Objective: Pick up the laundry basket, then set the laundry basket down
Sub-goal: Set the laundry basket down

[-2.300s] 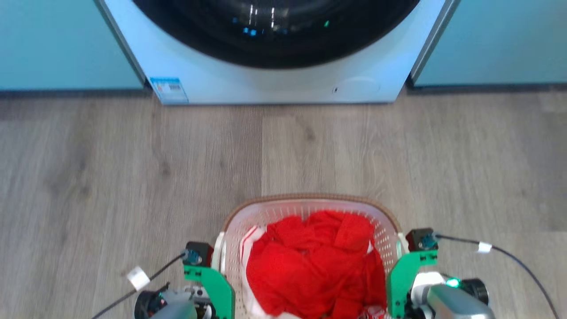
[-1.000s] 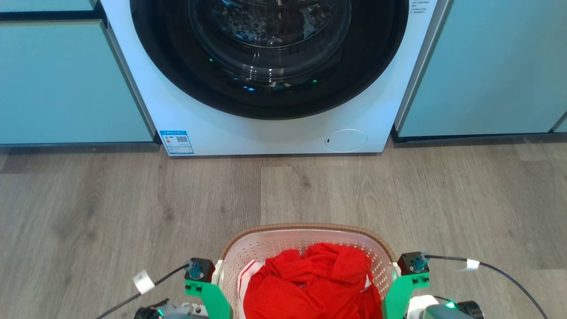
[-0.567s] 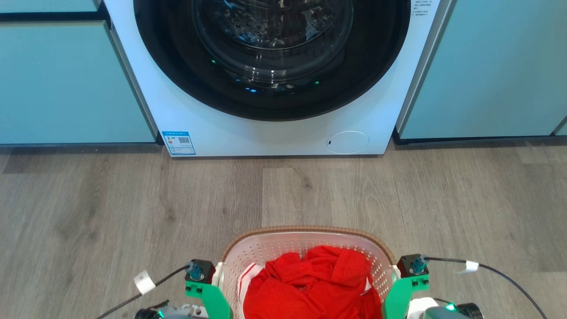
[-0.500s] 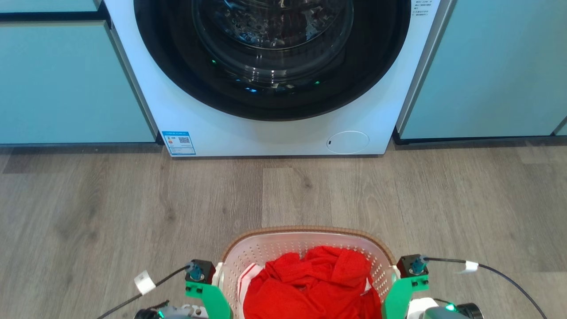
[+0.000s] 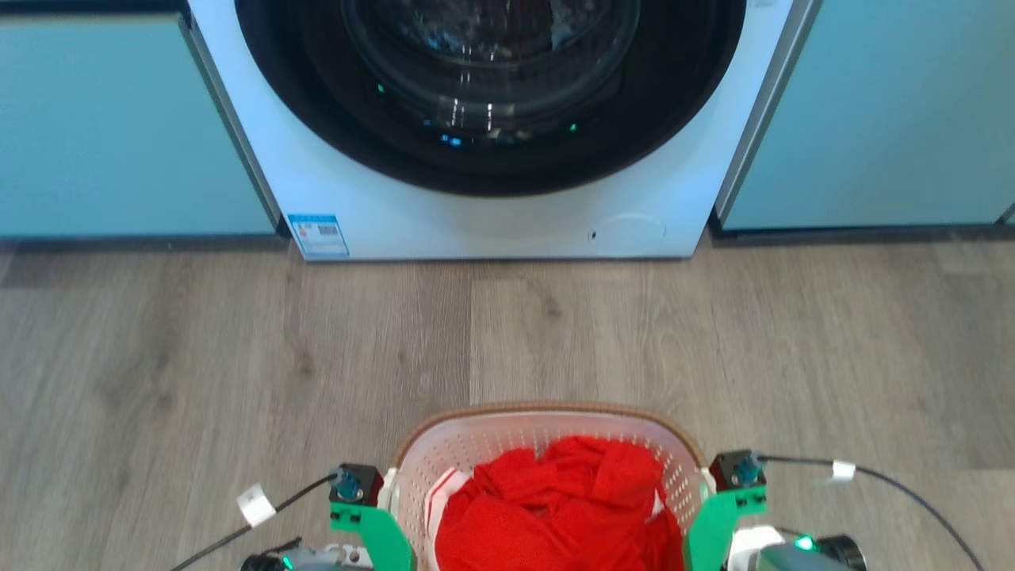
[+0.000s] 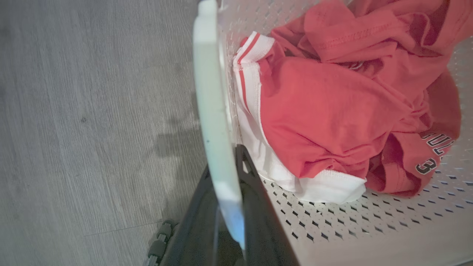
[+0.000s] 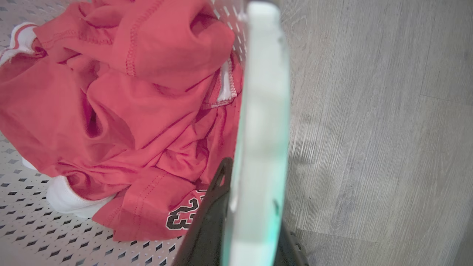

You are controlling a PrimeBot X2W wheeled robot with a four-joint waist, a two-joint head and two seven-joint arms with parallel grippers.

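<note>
Overhead, washer (image 5: 507,226) beyond laundry basket (image 5: 547,411); close up, both end effectors (image 6: 226,164) (image 7: 251,177) tight on handles (image 6: 210,92)

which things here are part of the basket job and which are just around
Part of the job:
- small white perforated plastic laundry basket with brown woven-look rim
- left gripper, shut on one side handle
- right gripper, shut on the other handle

Just there:
- crumpled red clothes inside the basket
- white front-loading washing machine
- teal cabinets
- grey wood-look floor
</note>
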